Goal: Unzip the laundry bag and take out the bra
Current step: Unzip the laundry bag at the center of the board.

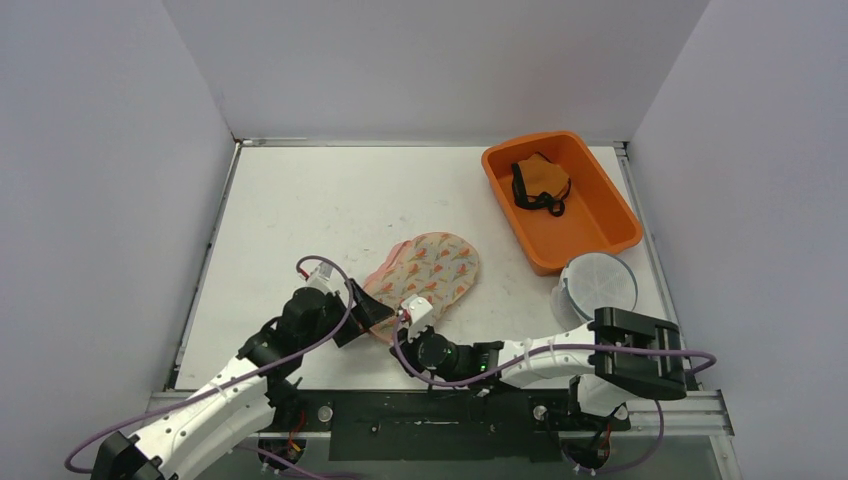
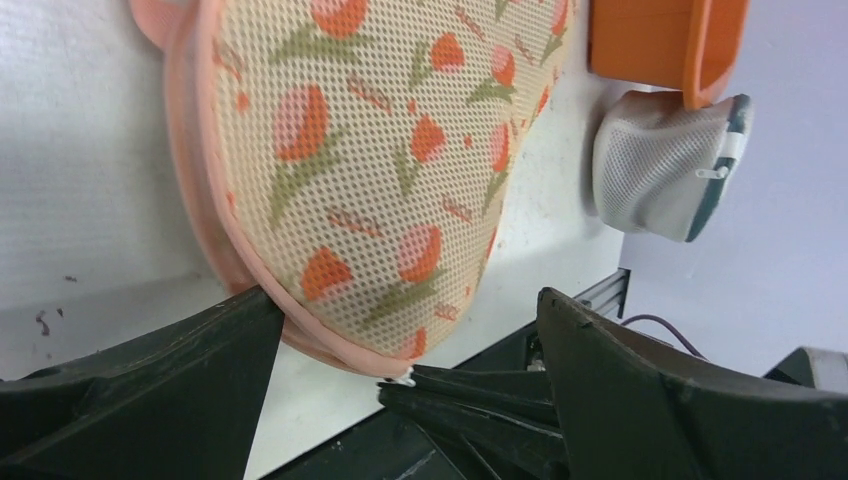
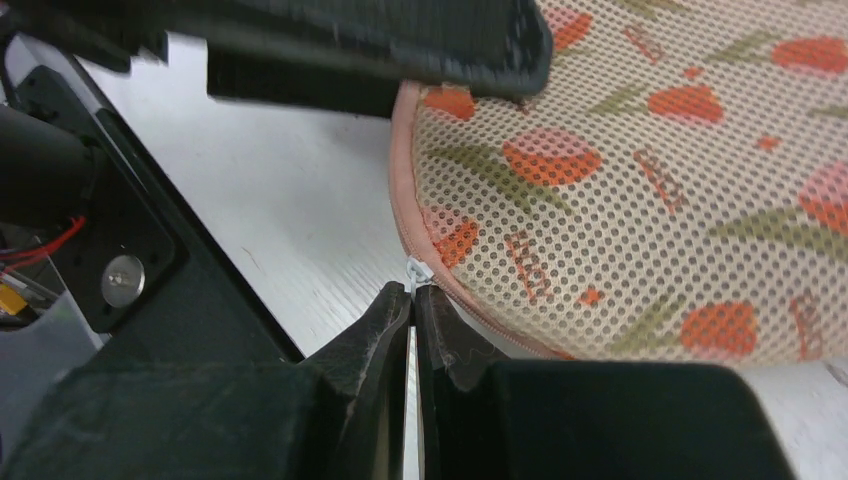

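While the zip looks shut all the way round, we think the job is only at its start. No gap shows in the bag, and the bra we want is not in sight, so it is likely inside. On the left, our left tool (image 1: 368, 308) hangs with its two black fingers spread wide, just beside the near edge of the bag, holding nothing. In the middle of the white tabletop (image 1: 300, 210) lies the laundry bag (image 1: 430, 268). It is a flat, rounded pouch of soft net with tiny holes, printed with red and pink tulips and green leaves. A smooth pink band runs round its edge, where the zip is. At its near edge our right tool (image 3: 413, 300) is pinched tight on the zip pull (image 3: 413, 270), a small, hard white tab. What is left, we think, is to drag that pull along the pink edge, open the bag and lift the bra out. Further right sits a round white net bag (image 1: 597, 283), puffy, with a dark edge. Behind it is a hard, shiny orange tub (image 1: 592, 212) holding an orange and black bit of clothing (image 1: 540, 183).
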